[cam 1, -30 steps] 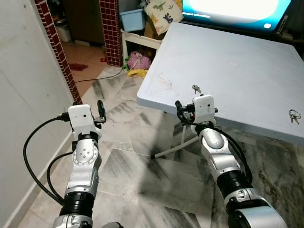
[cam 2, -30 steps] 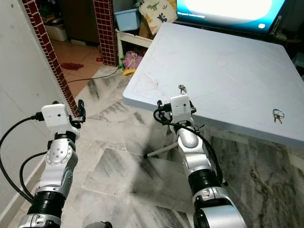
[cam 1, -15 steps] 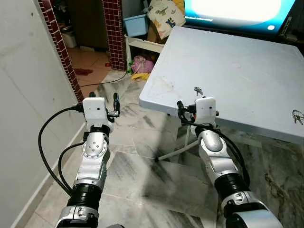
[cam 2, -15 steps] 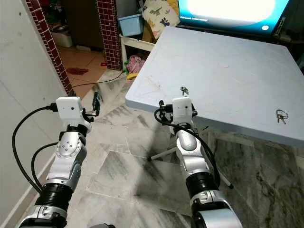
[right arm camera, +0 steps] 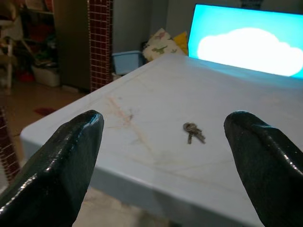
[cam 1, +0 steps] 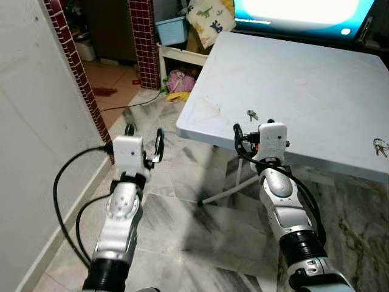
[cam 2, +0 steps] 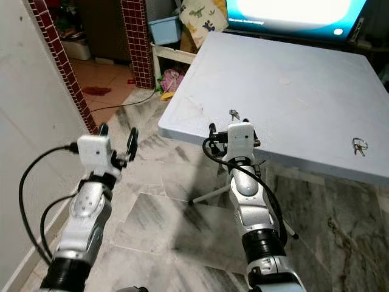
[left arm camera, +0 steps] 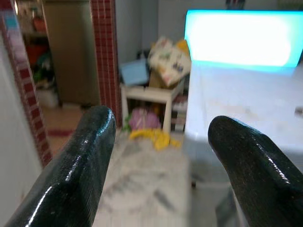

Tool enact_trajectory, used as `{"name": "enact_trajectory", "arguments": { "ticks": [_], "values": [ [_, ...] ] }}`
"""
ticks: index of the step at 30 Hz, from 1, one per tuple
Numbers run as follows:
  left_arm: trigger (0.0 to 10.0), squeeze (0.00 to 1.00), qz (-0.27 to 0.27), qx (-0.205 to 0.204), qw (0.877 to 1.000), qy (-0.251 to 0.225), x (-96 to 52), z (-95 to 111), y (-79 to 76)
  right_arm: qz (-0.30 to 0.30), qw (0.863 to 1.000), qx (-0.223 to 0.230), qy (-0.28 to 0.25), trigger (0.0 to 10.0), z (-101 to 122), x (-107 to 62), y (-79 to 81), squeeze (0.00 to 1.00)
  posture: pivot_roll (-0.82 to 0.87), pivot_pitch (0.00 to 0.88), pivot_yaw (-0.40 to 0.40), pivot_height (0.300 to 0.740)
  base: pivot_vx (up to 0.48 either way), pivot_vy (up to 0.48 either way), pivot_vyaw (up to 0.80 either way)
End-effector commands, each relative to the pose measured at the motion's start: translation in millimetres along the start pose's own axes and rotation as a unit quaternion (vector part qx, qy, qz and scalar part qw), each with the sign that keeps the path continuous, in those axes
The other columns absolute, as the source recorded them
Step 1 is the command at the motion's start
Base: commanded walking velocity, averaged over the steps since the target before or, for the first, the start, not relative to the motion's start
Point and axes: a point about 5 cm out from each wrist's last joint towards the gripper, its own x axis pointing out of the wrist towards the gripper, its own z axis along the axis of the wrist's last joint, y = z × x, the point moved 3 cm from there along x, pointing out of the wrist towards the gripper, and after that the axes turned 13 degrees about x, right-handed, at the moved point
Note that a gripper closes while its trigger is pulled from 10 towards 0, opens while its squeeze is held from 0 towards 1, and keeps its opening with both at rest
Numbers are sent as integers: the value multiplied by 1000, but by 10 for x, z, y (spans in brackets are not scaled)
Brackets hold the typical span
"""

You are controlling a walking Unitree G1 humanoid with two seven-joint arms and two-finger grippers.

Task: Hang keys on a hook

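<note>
Reaching toward the near edge of the pale surface (cam 1: 316, 79), the right pincer (right arm camera: 165, 156) has its two black fingers (right arm camera: 71, 156) spread wide apart, pinching nothing. Between them, in the right wrist view, one small bunch of keys (right arm camera: 193, 132) lies flat on the surface, a little way in from the near edge and apart from both fingers. From the head views that same bunch (cam 1: 251, 114) sits just beyond the right pincer, near the surface's front left corner.

A second bunch of keys (cam 1: 378, 146) lies well apart from the first, near the front edge on the right side. So two bunches of keys lie on the surface in all.

The left pincer (cam 1: 144, 139) is held up over the marble floor (cam 1: 182, 225), left of the surface and not touching it; its two fingers (left arm camera: 80, 161) are also spread, with nothing held between them.

Beyond the surface's far edge stands one bright, lit screen (cam 1: 298, 12). To the left of it one low white shelf (cam 1: 179, 53) holds a blue bin (cam 1: 170, 27) and a patterned cushion (cam 1: 206, 17), with a pink bundle (cam 1: 177, 79) beneath. Two red brick-tiled pillars (cam 1: 141, 36) frame a doorway, one of them at the edge of the white wall (cam 1: 30, 121) on the left.
</note>
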Motion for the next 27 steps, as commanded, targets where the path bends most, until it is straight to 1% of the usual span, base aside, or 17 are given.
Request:
{"name": "enact_trajectory", "arguments": {
  "ticks": [1, 4, 5, 6, 9, 11, 13, 14, 17, 18, 21, 22, 24, 25, 26, 27],
  "values": [
    [10000, 0, -10, 5, 1000, -3, -22, 35, -34, -2, 1000, 4, 7, 10000, -17, -16, 25, 0, 17, 116, -5, 740, 0, 0, 0],
    [10000, 0, -8, 3, 1000, 0, -19, 35, -30, -4, 1000, 13, 19, 10000, -35, -23, 71, 0, 18, 119, -7, 740, 0, 0, 0],
    [10000, 0, -7, 5, 1000, 0, -4, 43, -18, -5, 1000, -6, 18, 10000, -25, -28, 79, 0, 17, 125, -10, 740, 0, 0, 0],
    [10000, 0, -2, 8, 1000, -5, 24, 71, 8, -6, 1000, -10, 18, 10000, -32, -34, 80, 0, 19, 126, -12, 740, 0, 0, 0],
    [10000, 0, 3, 12, 1000, -16, 53, 127, 52, -18, 1000, -19, 15, 10000, -30, -48, 44, 0, 20, 131, -12, 740, 0, 0, 0],
    [10000, 0, 3, 12, 1000, -16, 56, 136, 62, -20, 1000, -19, 13, 10000, -23, -51, 36, 0, 20, 131, -12, 740, 0, 0, 0],
    [10000, 0, -2, 11, 1000, -23, 47, 175, 66, -36, 999, -27, 6, 10000, 26, -56, -27, 0, 18, 137, -10, 740, 0, 0, 0],
    [10000, 0, -2, 11, 1000, -23, 47, 175, 66, -36, 999, -27, 6, 10000, 26, -56, -27, 0, 18, 137, -10, 740, 0, 0, 0],
    [10000, 0, -29, -2, 999, -31, 13, 218, -34, -49, 998, -28, 10, 10000, 33, -68, -84, 0, 14, 140, -7, 740, 0, 0, -662],
    [10000, 0, -51, -15, 998, -35, -6, 240, -121, -53, 998, -34, 8, 10000, 39, -79, -111, 0, 14, 140, -7, 740, 0, 0, -744],
    [10000, 0, -75, -25, 996, -43, -37, 270, -217, -61, 997, -36, 11, 10000, 20, -107, -158, 0, 13, 143, -5, 740, 0, 0, -744],
    [10000, 0, -76, -24, 996, -45, -41, 274, -225, -62, 997, -35, 12, 10000, 13, -112, -166, 0, 13, 143, -5, 740, 0, 0, -738],
    [10000, 0, -73, -26, 996, -34, -58, 218, -223, -63, 997, -37, 16, 10000, -15, -134, -176, 0, 12, 146, 0, 740, 0, 0, -738],
    [10000, 0, -64, -20, 997, -22, -72, 147, -192, -63, 997, -38, 18, 10000, -36, -152, -171, 0, 10, 146, 0, 740, 0, 0, -744],
    [10000, 0, -64, -20, 997, -22, -72, 147, -192, -63, 997, -38, 18, 10000, -36, -152, -171, 0, 10, 146, 0, 740, 0, 0, -744],
    [10000, 0, -48, -12, 999, -12, -78, 91, -138, -63, 997, -38, 20, 10000, -46, -169, -162, 0, 5, 149, 0, 740, 0, 0, -738]
  ]
}}
